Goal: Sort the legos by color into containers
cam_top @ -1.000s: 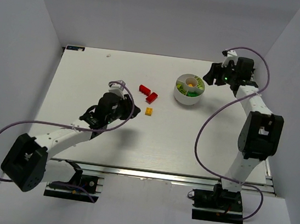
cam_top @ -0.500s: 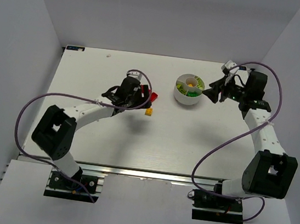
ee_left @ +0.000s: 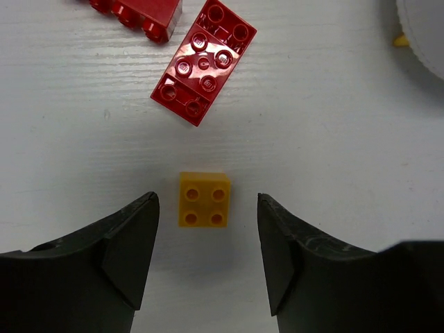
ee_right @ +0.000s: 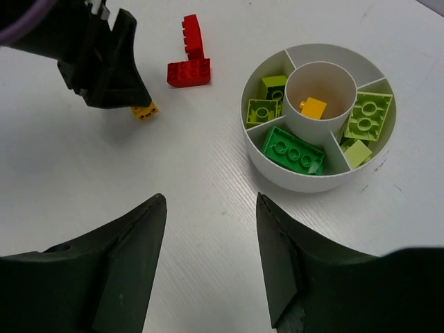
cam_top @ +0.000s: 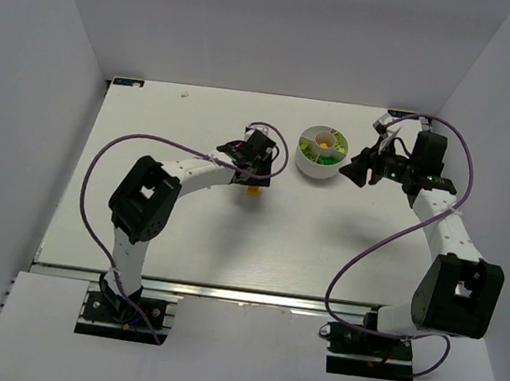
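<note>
Three legos lie loose on the table [cam_top: 149,139]: two red bricks [ee_left: 203,61] and one orange brick [ee_left: 203,199]. The left gripper [ee_left: 206,208] hangs right over the orange one, jaws wide apart, one on each side of it, holding nothing yet. The wrist view shows the brick sitting roughly centred in the gap, square to the fingers, with the nearer red brick just beyond it.

The sensible play looks like a straight drop, with no sideways drift. The fingers should close on the flat side faces, low enough to grip the body rather than the studs, and stay clear of that red neighbour. The likely target is the centre compartment [ee_right: 309,83] of the dish [ee_right: 277,177], where another orange piece [ee_right: 313,107] already sits. Greens fill the wedges.

A second ago the left arm was already out over the table, just left of the bricks. It has since swung across and over them. The right gripper [ee_right: 208,208], spread open and empty, has stayed to the right of the dish. The bricks have not budged.
</note>
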